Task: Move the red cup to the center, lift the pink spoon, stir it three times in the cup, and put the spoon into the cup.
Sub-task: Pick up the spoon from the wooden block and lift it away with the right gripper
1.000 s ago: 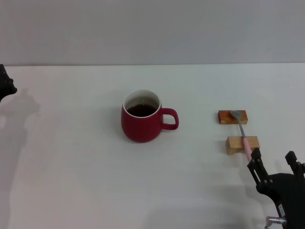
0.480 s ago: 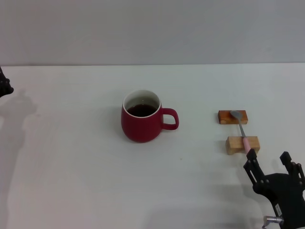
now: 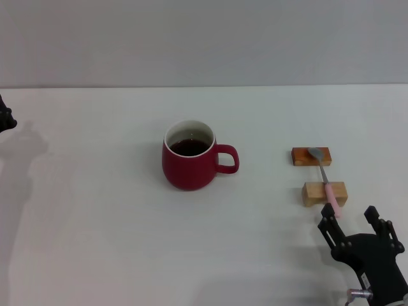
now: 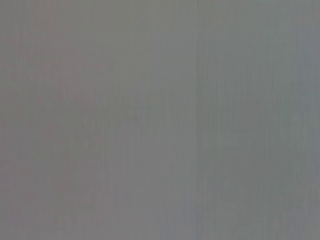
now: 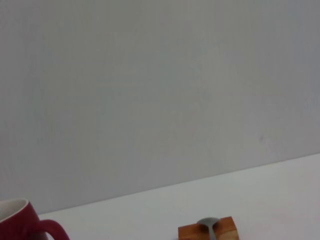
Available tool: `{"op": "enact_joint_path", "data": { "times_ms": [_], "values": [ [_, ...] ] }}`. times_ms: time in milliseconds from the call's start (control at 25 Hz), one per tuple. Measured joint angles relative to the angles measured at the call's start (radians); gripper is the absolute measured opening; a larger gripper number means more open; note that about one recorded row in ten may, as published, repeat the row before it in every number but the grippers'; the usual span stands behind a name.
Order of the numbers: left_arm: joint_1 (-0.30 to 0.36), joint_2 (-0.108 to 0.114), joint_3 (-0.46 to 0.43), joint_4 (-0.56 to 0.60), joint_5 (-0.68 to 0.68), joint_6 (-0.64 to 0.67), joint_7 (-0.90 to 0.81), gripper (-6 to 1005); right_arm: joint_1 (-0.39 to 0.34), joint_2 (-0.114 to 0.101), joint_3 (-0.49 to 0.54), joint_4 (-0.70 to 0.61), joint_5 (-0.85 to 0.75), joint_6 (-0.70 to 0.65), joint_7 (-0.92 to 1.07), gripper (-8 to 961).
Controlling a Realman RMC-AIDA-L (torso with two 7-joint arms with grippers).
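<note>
Cup centred; my right gripper (image 3: 357, 220), released, lower right, must next grasp the thin pink-handled metal spoon (image 3: 325, 181).

Two small wooden blocks (image 3: 311, 156) (image 3: 324, 193) near each other on a white table (image 3: 95, 223), grey wall (image 3: 204, 38) behind.

Only a sliver of the left gripper (image 3: 4, 117) is seen at the head view's edge; the red cup (image 5: 22, 222) is cut off in the right wrist view
</note>
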Motion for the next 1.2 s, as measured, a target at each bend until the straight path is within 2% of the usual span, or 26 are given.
{"op": "enact_joint_path", "data": {
  "times_ms": [400,1200],
  "values": [
    [0.002,-0.002,0.0,0.0,0.008,0.01,0.0,81,0.022,0.002,-0.007,-0.024,0.0,0.045,0.014,815],
    [0.003,-0.005,-0.007,-0.002,0.02,0.014,0.0,88,0.068,0.003,-0.001,-0.072,0.0,0.049,0.076,815]
  ]
}}
